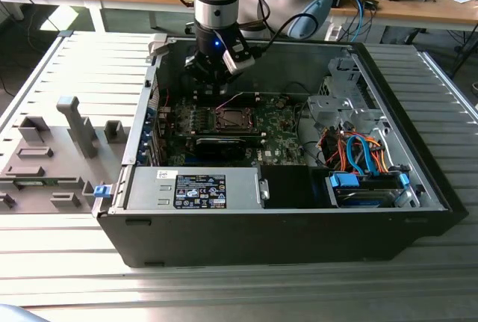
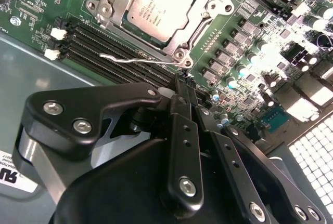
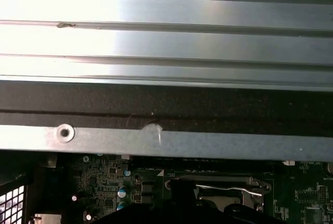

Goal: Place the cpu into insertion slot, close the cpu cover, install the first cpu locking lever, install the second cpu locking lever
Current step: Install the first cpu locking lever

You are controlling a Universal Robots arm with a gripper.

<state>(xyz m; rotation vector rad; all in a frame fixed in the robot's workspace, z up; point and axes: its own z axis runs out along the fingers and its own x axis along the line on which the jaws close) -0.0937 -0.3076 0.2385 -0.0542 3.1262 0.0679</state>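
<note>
Already the cpu [image 2: 160, 10] sits in the insertion slot [image 2: 136, 43] on the green circuit board [image 2: 36, 0], toward the back edge of the open computer case [image 1: 276, 240]. Over it the cpu cover [image 2: 113, 7] lies flat, framing the chip. One thin locking lever [image 2: 136, 57] (a bent wire) runs along the socket's edge. Just above hangs the gripper [image 2: 182, 76], fingers drawn together, grasping nothing.

A ribbed grey table [image 1: 67, 262] carries the open black computer case [image 1: 284, 232] and, beside it, a grey fixture block [image 1: 45, 165].
</note>
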